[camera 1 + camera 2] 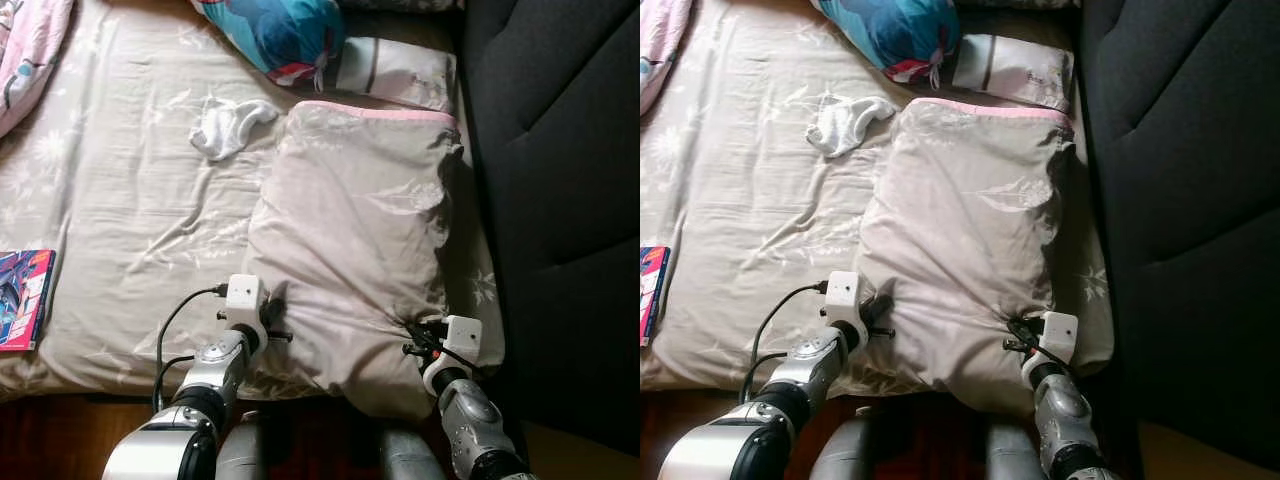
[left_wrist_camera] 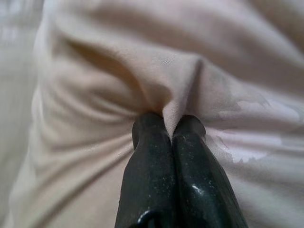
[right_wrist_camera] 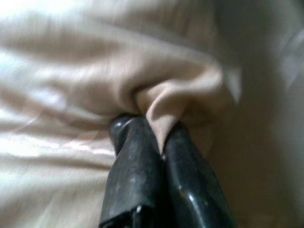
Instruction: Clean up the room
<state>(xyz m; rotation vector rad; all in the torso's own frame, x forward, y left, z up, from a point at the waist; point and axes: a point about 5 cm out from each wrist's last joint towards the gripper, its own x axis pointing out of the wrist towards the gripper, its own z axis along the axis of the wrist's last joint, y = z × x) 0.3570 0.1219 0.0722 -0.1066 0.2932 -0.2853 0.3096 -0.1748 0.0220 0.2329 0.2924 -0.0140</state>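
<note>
Pillow in a pale beige case with a pink hem, lying lengthwise at the centre-right of the head views on the rumpled beige floral bedsheet, its far end near the dark grey padded headboard at the right edge.

Left gripper: fingers pressed together, a fold of the pillow's fabric pinched between the tips. Seen at the pillow's lower-left corner in the head views.

Right gripper: fingers likewise closed, a bunch of the same fabric pinched between them, at the pillow's lower-right corner.

Both near corners are thus held; the pillow is being lifted or pulled, and its near end is already raised off the sheet.

Left undone, as far as can be judged:
- small crumpled white cloth, perhaps a sock, loose on the sheet at upper centre-left
- blue and pink patterned cushion at the top edge, with a flat white and grey packet or pillow just beside it
- colourful book or box at the left edge
- sheet itself creased

Tidying is judged to be at an early stage.
</note>
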